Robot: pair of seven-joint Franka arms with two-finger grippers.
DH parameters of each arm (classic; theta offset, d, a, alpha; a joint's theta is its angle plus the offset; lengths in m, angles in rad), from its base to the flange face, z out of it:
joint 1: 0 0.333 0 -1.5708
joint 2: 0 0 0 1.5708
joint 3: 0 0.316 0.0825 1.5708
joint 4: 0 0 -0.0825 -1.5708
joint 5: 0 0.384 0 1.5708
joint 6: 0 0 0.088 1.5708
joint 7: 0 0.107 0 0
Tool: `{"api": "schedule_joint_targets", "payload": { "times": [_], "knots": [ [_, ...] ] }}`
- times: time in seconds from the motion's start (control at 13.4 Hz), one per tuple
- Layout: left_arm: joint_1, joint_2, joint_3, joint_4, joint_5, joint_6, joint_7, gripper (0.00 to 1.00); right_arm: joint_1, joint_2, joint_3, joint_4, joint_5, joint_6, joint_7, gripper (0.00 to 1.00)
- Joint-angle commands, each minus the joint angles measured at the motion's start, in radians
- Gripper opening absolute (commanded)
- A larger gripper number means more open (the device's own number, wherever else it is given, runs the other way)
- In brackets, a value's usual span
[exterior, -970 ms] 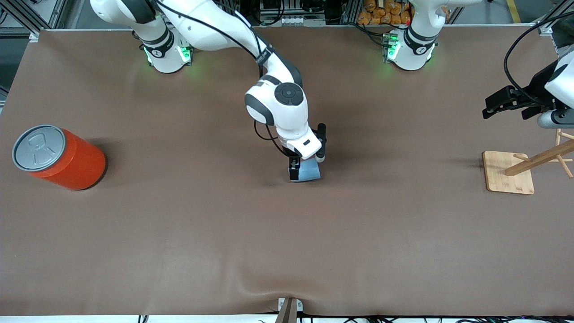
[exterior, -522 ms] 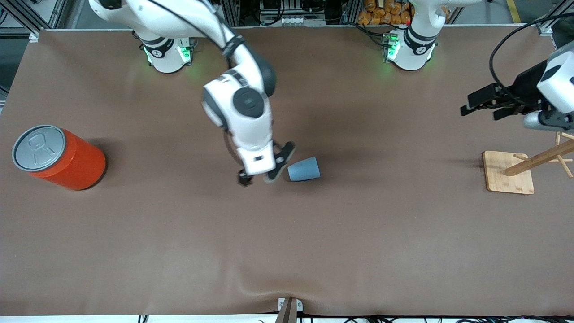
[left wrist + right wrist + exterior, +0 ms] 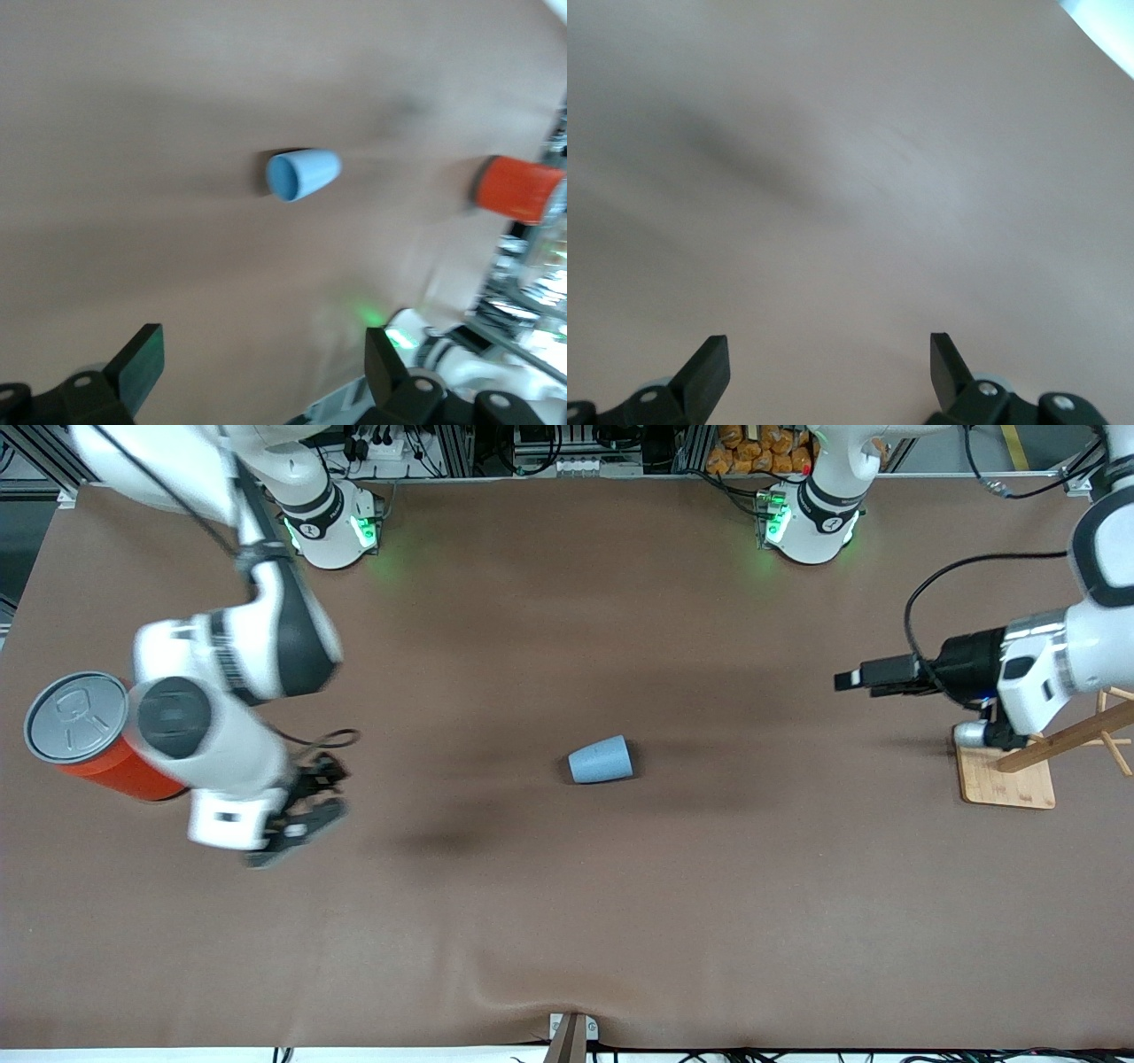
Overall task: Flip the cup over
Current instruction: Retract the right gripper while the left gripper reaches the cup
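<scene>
I see the cup lying on its side near the middle of the bench, with nothing touching it. In the front view its narrow closed end points to about 9 o'clock and its wide rim to 3 o'clock; the left wrist view shows the darker blue inside of its mouth.

My right hand hangs over bare bench toward the right arm's end, at roughly 8 o'clock from the cup and well apart from it. Its fingers are spread wide and grip nothing. The orange can stands just beside that arm.

My left hand is up over the left arm's end of the bench, at about 2 o'clock from the cup. Its fingers are spread wide and empty. A wooden stand sits below that arm.
</scene>
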Motion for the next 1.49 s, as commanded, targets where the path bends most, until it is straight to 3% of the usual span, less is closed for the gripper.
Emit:
{"api": "schedule_joint_targets", "payload": {
  "times": [0.0,0.15,0.3,0.6,0.9,1.04,1.42],
  "knots": [
    [0.000,-0.018,-0.008,-0.153,-0.152,0.105,0.115,1.00,-0.099,-0.099,0.025,-0.039,0.016,-0.066,0.036,1.00],
    [-0.020,0.000,-0.040,-0.209,-0.186,0.212,0.166,1.00,-0.134,-0.186,0.025,-0.096,0.017,-0.085,0.053,1.00],
    [-0.023,0.032,-0.118,-0.268,-0.299,0.346,0.212,1.00,-0.153,-0.274,0.025,-0.195,0.019,-0.085,0.155,1.00],
    [-0.024,0.188,-0.186,-0.287,-0.505,0.391,0.424,1.00,-0.186,-0.410,0.028,-0.335,0.075,-0.108,0.343,1.00],
    [-0.092,0.284,-0.211,-0.276,-0.657,0.473,0.542,1.00,-0.243,-0.453,0.021,-0.311,0.117,-0.197,0.343,1.00],
    [-0.142,0.313,-0.212,-0.275,-0.729,0.532,0.574,1.00,-0.243,-0.451,0.010,-0.234,0.117,-0.264,0.344,1.00],
    [-0.181,0.393,-0.214,-0.212,-0.843,0.535,0.622,1.00,-0.237,-0.450,0.014,-0.180,0.117,-0.339,0.456,1.00]
  ]
}}
